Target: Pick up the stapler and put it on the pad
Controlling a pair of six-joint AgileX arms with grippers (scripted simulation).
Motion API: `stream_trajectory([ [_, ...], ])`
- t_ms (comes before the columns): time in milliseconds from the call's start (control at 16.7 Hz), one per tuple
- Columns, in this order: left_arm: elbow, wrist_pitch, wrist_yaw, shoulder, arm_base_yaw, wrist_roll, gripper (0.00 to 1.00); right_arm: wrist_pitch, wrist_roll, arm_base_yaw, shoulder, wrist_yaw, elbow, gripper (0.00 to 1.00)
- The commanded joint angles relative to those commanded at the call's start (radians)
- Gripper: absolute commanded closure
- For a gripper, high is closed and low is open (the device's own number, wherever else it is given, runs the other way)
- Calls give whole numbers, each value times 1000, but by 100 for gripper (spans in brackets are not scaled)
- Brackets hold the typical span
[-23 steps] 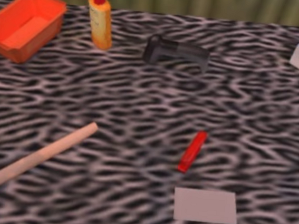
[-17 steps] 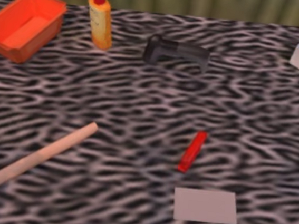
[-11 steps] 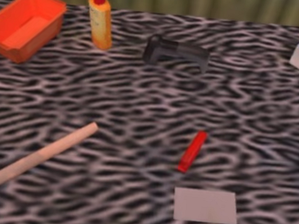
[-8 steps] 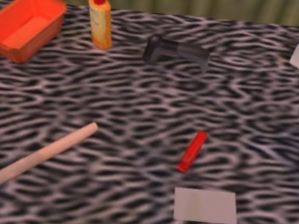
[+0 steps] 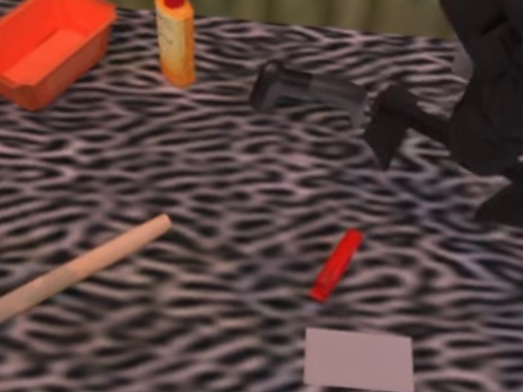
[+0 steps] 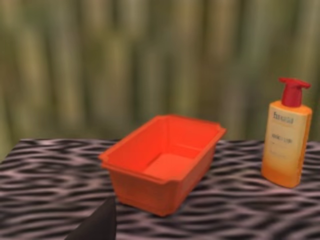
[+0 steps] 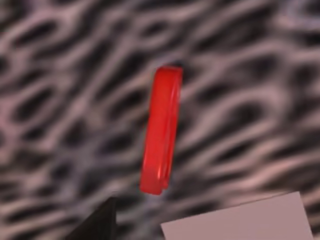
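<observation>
The stapler (image 5: 336, 264) lay flat just beside the pad (image 5: 360, 360) — likely light, rigid and slick, best pinched mid-length across its narrow sides — while the right gripper (image 5: 450, 159) hung well above, jaws spread

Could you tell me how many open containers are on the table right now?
1: the orange plastic bin at the table's far left corner, beside the yellow pump bottle. The right arm may hide something at the far right.
</observation>
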Motion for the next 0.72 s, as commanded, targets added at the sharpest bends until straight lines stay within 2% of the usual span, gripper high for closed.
stream_trajectory([
  [360,0,0,0,0,0,0,0,-205,193,106,364,-2,336,0],
  [720,0,0,0,0,0,0,0,-238,228,124,420,-2,401,0],
])
